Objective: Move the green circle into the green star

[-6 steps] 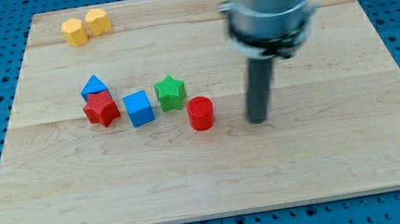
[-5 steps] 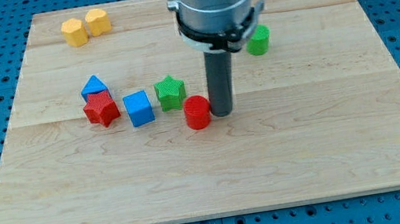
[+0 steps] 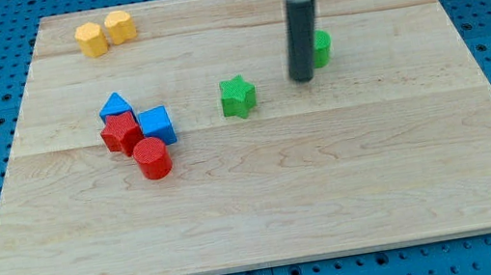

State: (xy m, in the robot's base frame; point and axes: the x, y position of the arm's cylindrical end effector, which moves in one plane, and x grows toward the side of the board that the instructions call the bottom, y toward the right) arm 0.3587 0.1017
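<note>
The green circle [image 3: 320, 48] lies on the wooden board [image 3: 265, 203] at the upper right, partly hidden behind my rod. The green star [image 3: 238, 97] lies to its left and a little lower, apart from it. My tip [image 3: 302, 79] rests on the board just left of and below the green circle, between the circle and the star.
A blue triangle [image 3: 115, 105], a red star [image 3: 120, 133], a blue cube [image 3: 157, 125] and a red cylinder [image 3: 152, 158] cluster at the view's left. Two yellow blocks [image 3: 104, 33] sit at the top left.
My tip moved from beside the red cylinder up to the green circle. The green star now lies further right; the red cylinder and blue cube now lie further left.
</note>
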